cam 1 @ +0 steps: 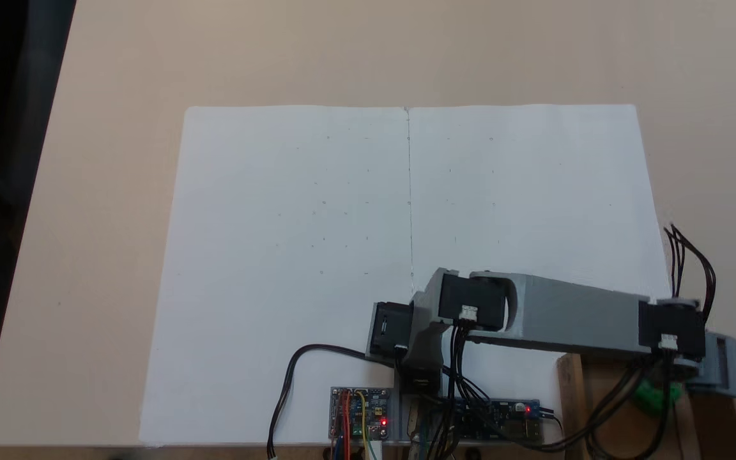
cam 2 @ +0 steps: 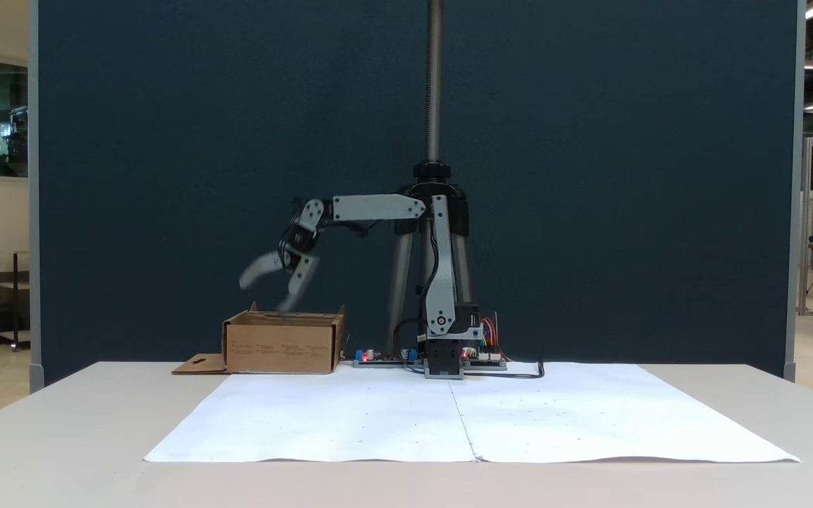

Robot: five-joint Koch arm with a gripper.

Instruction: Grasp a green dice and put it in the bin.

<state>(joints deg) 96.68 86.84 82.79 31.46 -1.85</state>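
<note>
At the lower right of a fixed view the green dice (cam 1: 657, 394) lies inside the bin (cam 1: 604, 409) — above it the gripper (cam 2: 263, 293) hangs with jaws spread, blurred.

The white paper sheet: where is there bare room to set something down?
Nearly all of the white paper sheet is bare, out to its far and side edges. It is crowded along the near edge, by the arm base and circuit boards, and at the bin under the open gripper.
</note>
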